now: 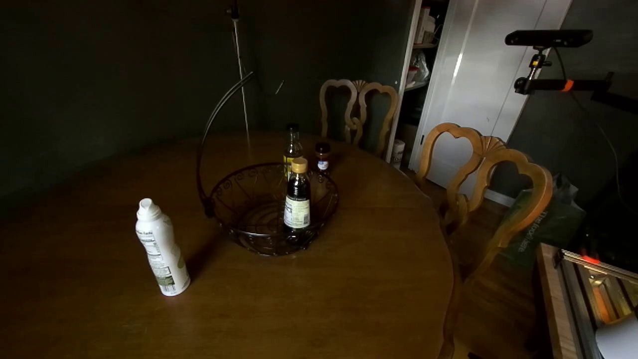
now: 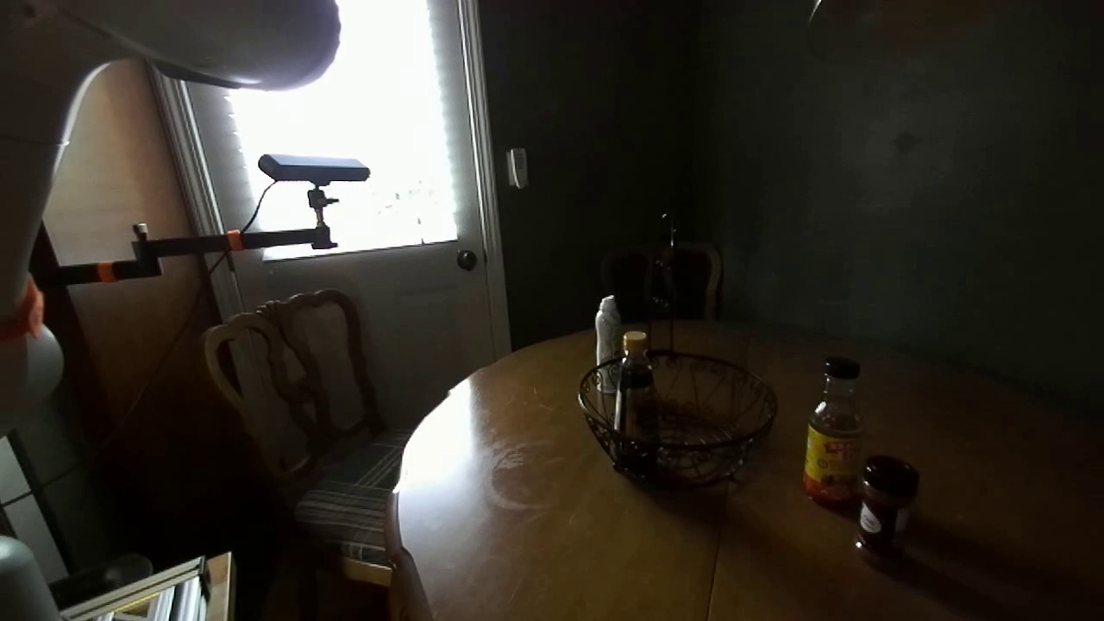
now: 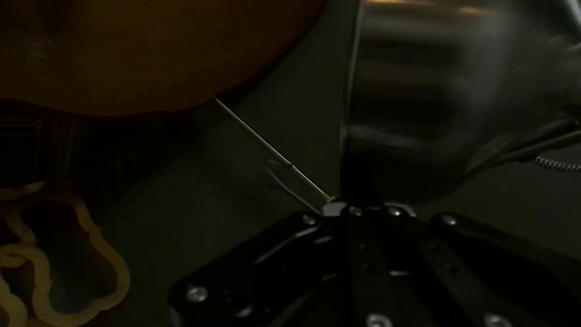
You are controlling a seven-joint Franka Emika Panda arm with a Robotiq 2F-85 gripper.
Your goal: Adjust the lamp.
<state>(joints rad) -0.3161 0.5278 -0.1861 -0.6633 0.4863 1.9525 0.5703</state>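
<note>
The lamp's large metallic shade [image 3: 422, 86] fills the upper right of the wrist view. Its left rim runs down to my fingertips. The thin lamp pole [image 3: 268, 144] slants behind, and it also stands behind the table in an exterior view [image 1: 239, 60]. A dim rounded shape, perhaps the shade [image 2: 897, 26], shows at the top of an exterior view. My gripper [image 3: 363, 200] has its dark fingers close together at the shade's lower left edge. It looks shut. I cannot tell whether the rim is between the fingers. The gripper is out of view in both exterior views.
The round table [image 1: 299, 309] holds a wire basket [image 1: 234, 232] with a tall handle, a gold-capped bottle [image 1: 298, 209], a white bottle [image 1: 162, 249], a black-capped bottle [image 2: 835, 431] and a small jar [image 2: 884, 509]. Chairs [image 1: 486, 144] stand around it.
</note>
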